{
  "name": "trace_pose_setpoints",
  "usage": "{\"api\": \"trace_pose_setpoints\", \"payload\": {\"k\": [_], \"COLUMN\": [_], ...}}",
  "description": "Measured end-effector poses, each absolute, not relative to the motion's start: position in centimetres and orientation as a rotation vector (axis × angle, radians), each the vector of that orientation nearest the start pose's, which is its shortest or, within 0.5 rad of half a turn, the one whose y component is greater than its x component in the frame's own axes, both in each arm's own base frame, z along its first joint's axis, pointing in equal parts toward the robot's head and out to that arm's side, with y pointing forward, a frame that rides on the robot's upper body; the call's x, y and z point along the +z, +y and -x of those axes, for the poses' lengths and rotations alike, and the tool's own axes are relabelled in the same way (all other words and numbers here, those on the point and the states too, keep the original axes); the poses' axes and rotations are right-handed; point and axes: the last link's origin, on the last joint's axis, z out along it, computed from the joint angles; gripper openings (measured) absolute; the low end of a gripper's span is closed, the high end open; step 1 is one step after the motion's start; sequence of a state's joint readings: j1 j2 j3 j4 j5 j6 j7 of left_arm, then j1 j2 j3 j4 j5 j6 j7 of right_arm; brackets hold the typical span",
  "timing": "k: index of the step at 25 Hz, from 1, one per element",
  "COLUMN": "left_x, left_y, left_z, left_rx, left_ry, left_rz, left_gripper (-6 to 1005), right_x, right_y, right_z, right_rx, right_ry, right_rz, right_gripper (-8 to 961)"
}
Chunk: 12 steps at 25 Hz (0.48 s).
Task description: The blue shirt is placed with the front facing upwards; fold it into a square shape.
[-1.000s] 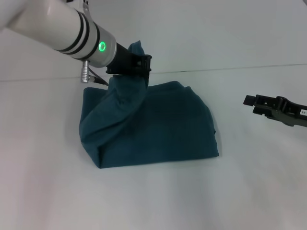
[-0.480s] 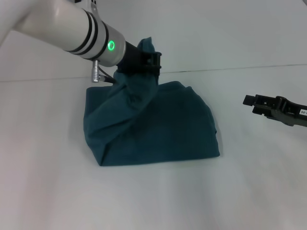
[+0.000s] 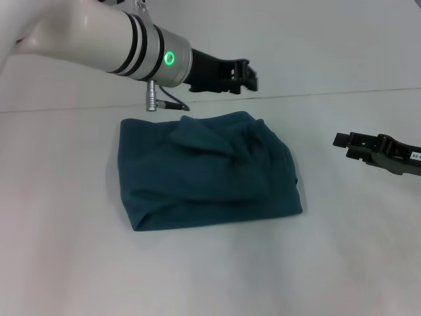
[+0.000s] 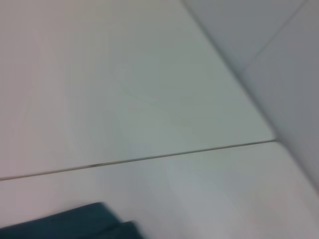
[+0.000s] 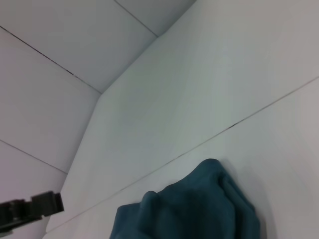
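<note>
In the head view, I am looking at the blue shirt (image 3: 207, 171) lying in the middle of the frame as a rough, lumpy square on the white table (image 3: 66, 263), with one loose flap resting crumpled across its upper centre. My left gripper (image 3: 245, 74) is hovering in the upper middle of the frame, above the shirt's far edge and clear of the cloth; its fingers are parted a little and holding nothing (I judge it is up there so the flap can settle without snagging). The right gripper (image 3: 342, 139) is waiting at the right edge, well apart from the shirt, empty as far as I can see, though I cannot tell how wide its fingers are standing.

In the left wrist view, I am seeing only a dark corner of the shirt (image 4: 75, 224) at the bottom left, with bare table and wall beyond.

In the right wrist view, the bunched shirt (image 5: 194, 209) is filling the lower centre, and the left gripper (image 5: 30, 209) is showing small at the lower left.
</note>
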<state>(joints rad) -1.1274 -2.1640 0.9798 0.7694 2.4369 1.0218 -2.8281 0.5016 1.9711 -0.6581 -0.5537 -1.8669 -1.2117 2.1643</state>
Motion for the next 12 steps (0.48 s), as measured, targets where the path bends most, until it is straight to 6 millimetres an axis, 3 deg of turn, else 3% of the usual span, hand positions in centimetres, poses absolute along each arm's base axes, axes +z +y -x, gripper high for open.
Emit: {"api": "trace_pose_setpoints", "payload": {"k": [3, 8, 11, 12], "left_x": [-4.3, -1.7, 0.1, 1.2], "left_y": [46.0, 45.1, 44.8, 44.7], "left_z": [4.4, 4.2, 5.5, 7.1], "left_rx": [-0.470, -0.691, -0.763, -0.778], "left_ry": [-1.385, -1.349, -1.399, -1.473], "left_rz": [2.399, 2.468, 2.442, 2.400], "left_gripper": [230, 425, 550, 592], "right_x": [4.9, 5.1, 5.1, 5.1], "right_y": [36.6, 36.6, 36.6, 36.7], "right_z": [-32.4, -32.6, -32.7, -32.6], "right_rx": [0.865, 0.861, 0.853, 0.834], "right_ry": [1.695, 1.693, 1.692, 1.692], "right_rz": [1.923, 1.914, 1.914, 1.925], "right_gripper": [625, 624, 624, 624]}}
